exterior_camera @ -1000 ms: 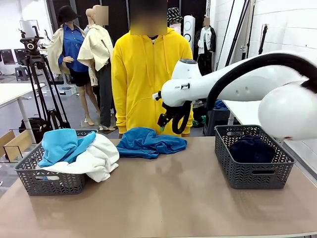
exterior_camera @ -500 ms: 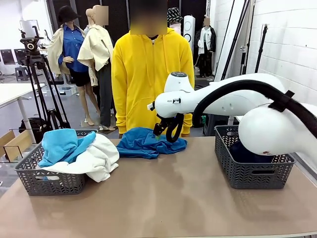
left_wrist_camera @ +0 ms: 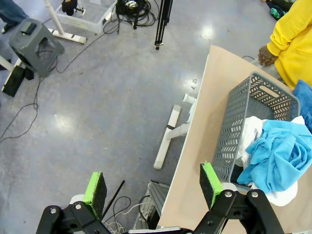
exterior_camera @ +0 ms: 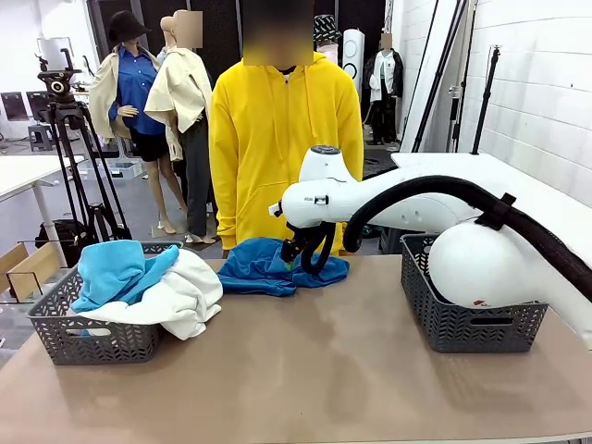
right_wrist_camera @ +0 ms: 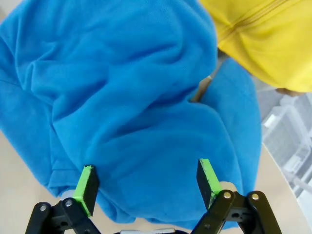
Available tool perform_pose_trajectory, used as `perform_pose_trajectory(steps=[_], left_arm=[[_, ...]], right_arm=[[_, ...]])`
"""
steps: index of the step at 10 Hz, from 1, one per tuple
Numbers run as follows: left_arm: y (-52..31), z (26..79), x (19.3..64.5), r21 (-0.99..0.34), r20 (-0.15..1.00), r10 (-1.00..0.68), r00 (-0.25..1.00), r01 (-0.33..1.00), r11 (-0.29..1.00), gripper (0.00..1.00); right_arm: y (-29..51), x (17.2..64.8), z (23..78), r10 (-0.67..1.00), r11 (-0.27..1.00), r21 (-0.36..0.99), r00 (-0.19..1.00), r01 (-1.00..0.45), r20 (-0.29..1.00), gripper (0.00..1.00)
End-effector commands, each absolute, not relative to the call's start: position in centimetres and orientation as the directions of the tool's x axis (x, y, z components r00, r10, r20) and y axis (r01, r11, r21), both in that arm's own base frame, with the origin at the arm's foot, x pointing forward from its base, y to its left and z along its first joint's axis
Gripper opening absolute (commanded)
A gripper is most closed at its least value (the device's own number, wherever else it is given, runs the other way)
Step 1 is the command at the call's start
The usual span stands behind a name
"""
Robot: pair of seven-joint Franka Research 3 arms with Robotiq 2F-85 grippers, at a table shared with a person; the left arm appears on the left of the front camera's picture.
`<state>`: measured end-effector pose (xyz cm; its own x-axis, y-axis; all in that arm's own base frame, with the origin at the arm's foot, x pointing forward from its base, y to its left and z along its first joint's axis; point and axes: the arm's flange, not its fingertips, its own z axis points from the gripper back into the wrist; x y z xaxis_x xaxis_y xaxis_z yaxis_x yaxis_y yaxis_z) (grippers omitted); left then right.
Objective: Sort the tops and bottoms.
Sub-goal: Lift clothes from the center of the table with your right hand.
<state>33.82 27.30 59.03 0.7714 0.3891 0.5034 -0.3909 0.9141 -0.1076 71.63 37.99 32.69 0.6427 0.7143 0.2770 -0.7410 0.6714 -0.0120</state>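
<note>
R gripper (right_wrist_camera: 146, 183) wide open, nothing held, poised right over loose blue top (right_wrist_camera: 122, 97) on table (exterior_camera: 324, 370) by person's yellow hoodie (exterior_camera: 277, 129); cloth's long axis runs roughly across the jaws. L gripper (left_wrist_camera: 153, 187) also wide, far off beyond tops basket (left_wrist_camera: 253, 117). R arm much nearer, so likely takes it.

A camera tripod (exterior_camera: 69, 139) stood far left of the tan table (exterior_camera: 305, 370), beyond its far edge. A grey stool (left_wrist_camera: 34, 41) sat on the floor well away from that table.
</note>
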Motion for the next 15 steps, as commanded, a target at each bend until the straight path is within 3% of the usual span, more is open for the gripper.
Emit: perform_pose_trajectory(steps=[1,8,13,14,15], left_arm=[[27.6,59.2,33.7,-0.098,0.498,0.381,0.779,-0.386,0.917,1.00],[27.6,59.2,33.7,-0.098,0.498,0.381,0.779,-0.386,0.917,1.00],[27.6,59.2,33.7,-0.098,0.498,0.381,0.779,-0.386,0.917,1.00],[27.6,59.2,33.7,-0.098,0.498,0.381,0.779,-0.386,0.917,1.00],[27.6,59.2,33.7,-0.098,0.498,0.381,0.779,-0.386,0.917,1.00]], right_arm=[[38.7,74.0,33.4,0.719,0.657,0.057,0.648,-0.752,0.252,1.00],[40.4,74.6,29.4,0.740,0.647,0.127,0.659,-0.752,0.135,1.00],[39.8,73.5,31.5,0.734,0.653,0.090,0.658,-0.752,0.168,0.07],[39.7,73.3,32.0,0.735,0.654,0.079,0.657,-0.752,0.169,0.00],[39.6,73.1,32.4,0.735,0.656,0.071,0.657,-0.751,0.168,0.00]])
